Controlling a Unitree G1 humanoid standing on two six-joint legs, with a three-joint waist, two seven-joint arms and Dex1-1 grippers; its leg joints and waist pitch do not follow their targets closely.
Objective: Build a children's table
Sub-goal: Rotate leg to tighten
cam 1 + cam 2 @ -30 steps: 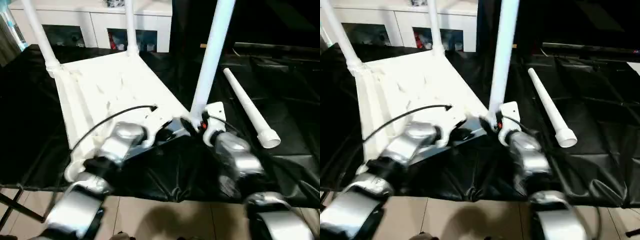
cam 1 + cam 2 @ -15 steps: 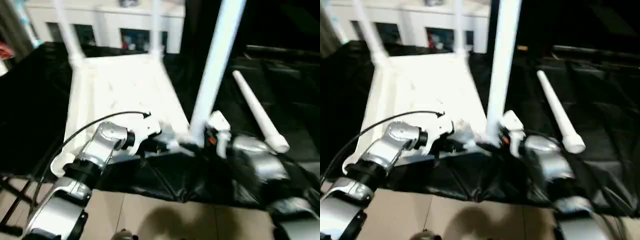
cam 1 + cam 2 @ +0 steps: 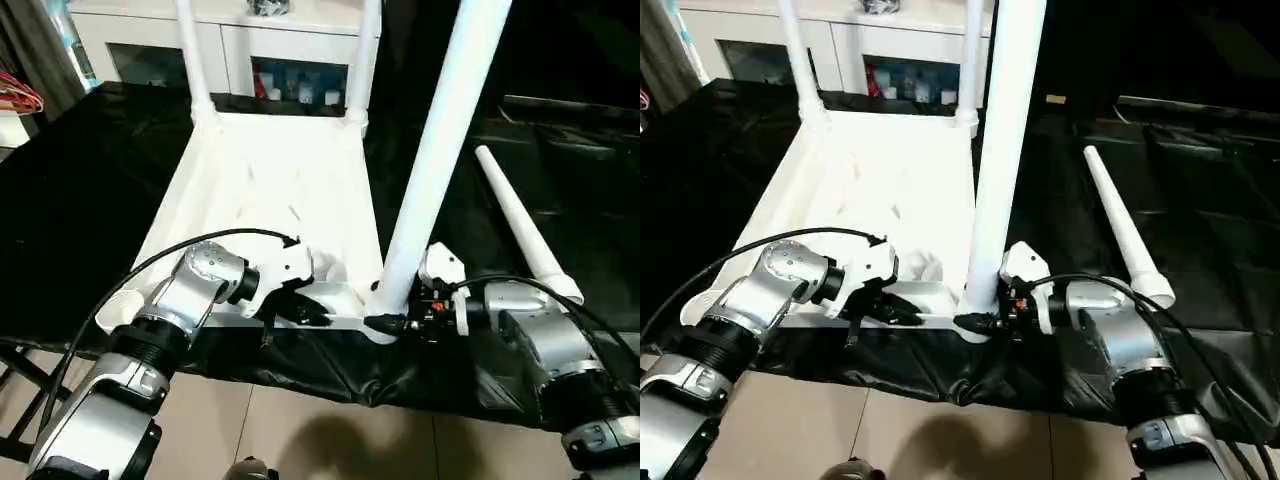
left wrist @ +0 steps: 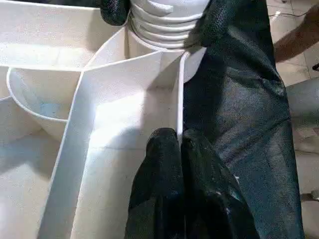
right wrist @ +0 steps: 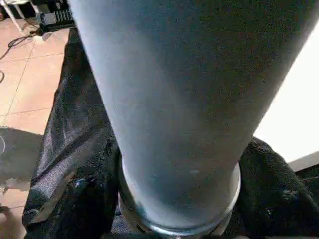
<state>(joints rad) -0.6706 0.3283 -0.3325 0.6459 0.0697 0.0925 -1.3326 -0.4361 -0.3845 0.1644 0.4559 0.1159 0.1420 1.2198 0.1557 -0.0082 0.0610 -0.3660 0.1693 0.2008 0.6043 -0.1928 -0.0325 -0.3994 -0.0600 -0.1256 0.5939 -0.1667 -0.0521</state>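
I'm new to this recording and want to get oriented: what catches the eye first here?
The upturned white table top on the black cloth, three legs standing in its corners. The nearest leg rises at the front, with the right gripper around its base and the left gripper shut on the top's front rim. A fourth leg lies loose to the right.

Your two head cameras look forward and down over the silver forearms, from places slightly apart, so both share the upturned table top (image 3: pixel 270 190) at frame centre, the near leg (image 3: pixel 1005 150) rising out of the top edge, and the cabinet (image 3: pixel 270 45) along the upper edge. Your left wrist camera sits very close, looking along the left gripper (image 4: pixel 180 149) at the table's ribs, with that leg's base at upper centre. Your right wrist camera is closer yet, pressed against the same leg from the opposite side, floor at the left.
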